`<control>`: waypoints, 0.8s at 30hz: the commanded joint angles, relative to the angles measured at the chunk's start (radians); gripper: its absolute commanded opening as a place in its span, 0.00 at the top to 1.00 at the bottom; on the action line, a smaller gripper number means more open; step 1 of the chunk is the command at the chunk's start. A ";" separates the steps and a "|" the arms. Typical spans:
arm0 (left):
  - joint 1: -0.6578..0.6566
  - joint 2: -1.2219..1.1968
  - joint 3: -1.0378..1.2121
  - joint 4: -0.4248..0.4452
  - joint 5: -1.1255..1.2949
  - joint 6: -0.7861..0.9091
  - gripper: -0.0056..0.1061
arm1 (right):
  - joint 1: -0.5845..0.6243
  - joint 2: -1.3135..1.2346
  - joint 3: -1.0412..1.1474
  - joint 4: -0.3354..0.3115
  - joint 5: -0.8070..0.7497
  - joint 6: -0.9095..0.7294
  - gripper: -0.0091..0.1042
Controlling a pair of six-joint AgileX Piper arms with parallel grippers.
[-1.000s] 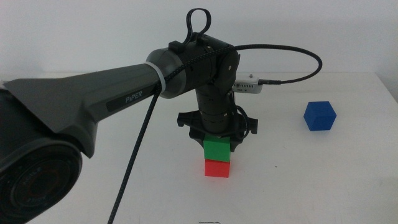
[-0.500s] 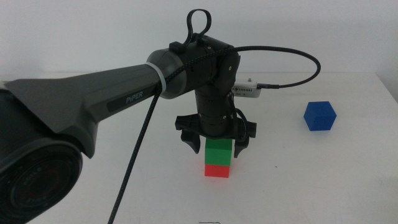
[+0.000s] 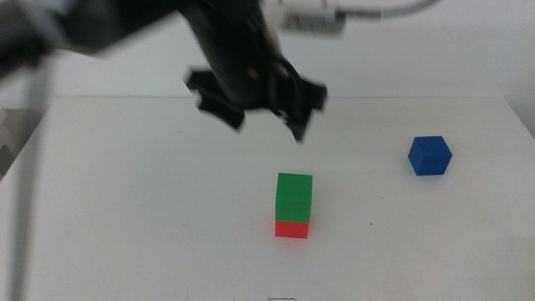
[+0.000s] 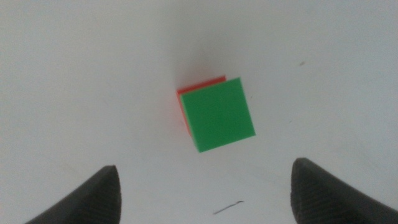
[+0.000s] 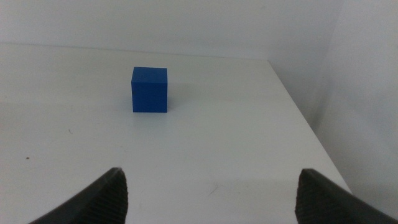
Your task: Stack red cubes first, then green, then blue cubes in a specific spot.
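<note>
The green cube (image 3: 294,197) sits on top of the red cube (image 3: 292,228) near the middle of the white table. In the left wrist view the green cube (image 4: 218,114) covers most of the red cube (image 4: 186,91). My left gripper (image 3: 263,119) is open and empty, lifted well above and behind the stack, blurred by motion. The blue cube (image 3: 430,155) stands alone at the right; it also shows in the right wrist view (image 5: 150,89). My right gripper (image 5: 205,186) is open and empty, away from the blue cube, and out of the middle view.
The white table's right edge (image 5: 298,106) runs well clear of the blue cube. A small dark mark (image 4: 227,208) lies on the tabletop near the stack.
My left gripper has opened, let go of the green cube on the red cube, and risen up and back from the stack. The blue cube has not moved.
</note>
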 commanded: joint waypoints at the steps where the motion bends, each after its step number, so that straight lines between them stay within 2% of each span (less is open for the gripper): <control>1: 0.020 -0.137 -0.024 0.021 0.068 0.100 0.13 | -0.007 -0.016 -0.009 -0.012 -0.079 -0.011 0.09; 2: 0.034 -0.161 -0.024 0.021 0.077 0.134 0.13 | -0.007 -0.016 -0.009 -0.012 -0.079 -0.011 0.09; 4: 0.091 -0.221 -0.008 -0.045 0.077 0.238 0.13 | -0.007 -0.016 -0.009 -0.012 -0.080 -0.011 0.09; 6: 0.172 -0.296 0.037 -0.153 0.077 0.399 0.13 | -0.007 -0.016 -0.009 -0.012 -0.080 -0.011 0.09; 8: 0.261 -0.390 0.111 -0.302 0.077 0.563 0.13 | -0.007 -0.016 -0.009 -0.012 -0.080 -0.011 0.09; 11: 0.383 -0.526 0.239 -0.441 0.048 0.717 0.13 | -0.007 -0.016 -0.009 -0.012 -0.080 -0.011 0.09; 18: 0.600 -0.711 0.424 -0.569 -0.040 0.827 0.13 | -0.007 -0.016 -0.009 -0.012 -0.080 -0.011 0.09; 24: 0.629 -0.722 0.429 -0.615 -0.027 0.845 0.13 | -0.007 -0.016 -0.009 -0.012 -0.080 -0.011 0.09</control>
